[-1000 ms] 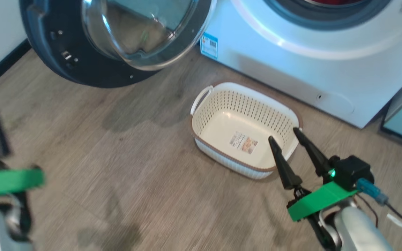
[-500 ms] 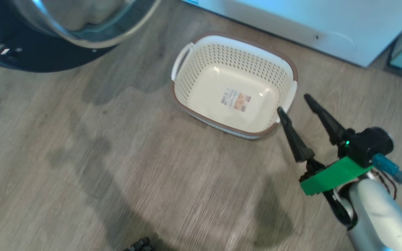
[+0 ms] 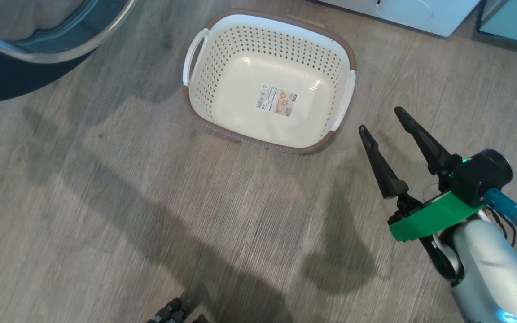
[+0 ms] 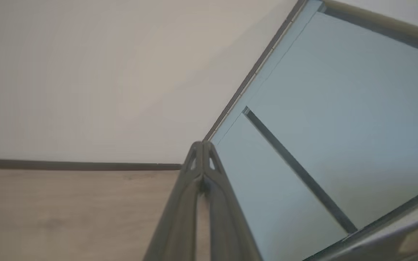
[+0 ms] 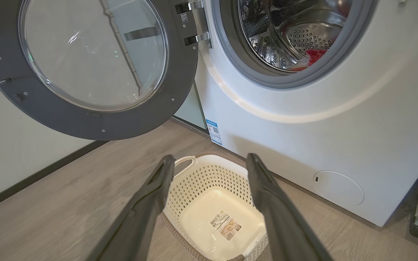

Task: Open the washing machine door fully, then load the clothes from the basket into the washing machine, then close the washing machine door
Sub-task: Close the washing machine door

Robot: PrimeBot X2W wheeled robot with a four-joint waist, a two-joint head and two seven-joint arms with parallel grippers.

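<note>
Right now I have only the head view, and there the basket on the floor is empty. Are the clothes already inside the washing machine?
Observer: Yes. The right wrist view shows a red garment lying in the drum of the washing machine.
Operator: Is the door open or closed?
Observer: The washing machine door stands wide open, swung aside on its hinges.
Operator: And where is the left gripper?
Observer: The left gripper is shut on nothing, pointing at a wall and a pale green cabinet panel.
</note>
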